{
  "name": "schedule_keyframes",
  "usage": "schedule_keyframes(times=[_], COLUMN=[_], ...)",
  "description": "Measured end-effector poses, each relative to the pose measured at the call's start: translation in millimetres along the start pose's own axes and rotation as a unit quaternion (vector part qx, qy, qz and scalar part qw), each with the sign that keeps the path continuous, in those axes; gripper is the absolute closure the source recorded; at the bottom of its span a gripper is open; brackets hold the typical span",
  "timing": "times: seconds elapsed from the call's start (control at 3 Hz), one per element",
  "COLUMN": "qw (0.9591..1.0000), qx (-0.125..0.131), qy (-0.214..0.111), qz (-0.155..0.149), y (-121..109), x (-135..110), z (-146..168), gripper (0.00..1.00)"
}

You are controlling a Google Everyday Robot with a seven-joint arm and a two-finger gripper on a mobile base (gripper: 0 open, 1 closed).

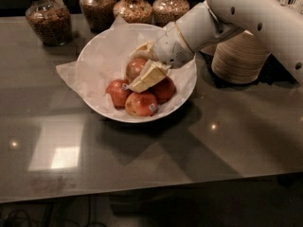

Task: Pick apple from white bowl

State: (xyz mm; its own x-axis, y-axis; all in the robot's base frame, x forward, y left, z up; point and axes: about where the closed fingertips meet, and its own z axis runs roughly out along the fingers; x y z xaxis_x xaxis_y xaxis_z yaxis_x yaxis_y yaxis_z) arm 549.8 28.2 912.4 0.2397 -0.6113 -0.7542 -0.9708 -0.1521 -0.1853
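Camera view. The white arm [246, 13] enters from the upper right and reaches down into the white bowl [94, 56], which stands on a dark, glossy table [199, 155]. The bowl is lined with crinkled white paper [71, 74] that spills over its left rim onto the table.

The gripper [139, 66] is inside the bowl, low over the fruit, set about the apple [134, 71]. The apple lies in the rear middle of the bowl, red-orange with a yellowish patch and partly covered by the gripper's cream-coloured parts. It cannot be told whether the gripper is clamped on the apple or merely placed around it. The apple sits higher than the other fruit.

There are three smaller apples in the front half of the bowl: the left apple [116, 93], the front apple [140, 105] and the right apple [164, 90]. White stickers show on the left and front ones. All three lie close together, just beside the apple.

At the rear edge of the table stand four glass jars [47, 20] with brown, grainy contents. A stack of tan paper bowls [239, 58] stands to the right of the white bowl, partly behind the arm.
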Motion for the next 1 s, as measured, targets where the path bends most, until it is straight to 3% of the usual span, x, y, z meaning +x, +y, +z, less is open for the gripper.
schedule_keyframes(times=[0.33, 1.0], qw=[0.9991, 0.9921], qx=[0.006, 0.032], qy=[-0.039, -0.104], qz=[-0.014, -0.062], y=[-1, 8], x=[-18, -87], z=[-9, -71], gripper=[1.00, 1.00])
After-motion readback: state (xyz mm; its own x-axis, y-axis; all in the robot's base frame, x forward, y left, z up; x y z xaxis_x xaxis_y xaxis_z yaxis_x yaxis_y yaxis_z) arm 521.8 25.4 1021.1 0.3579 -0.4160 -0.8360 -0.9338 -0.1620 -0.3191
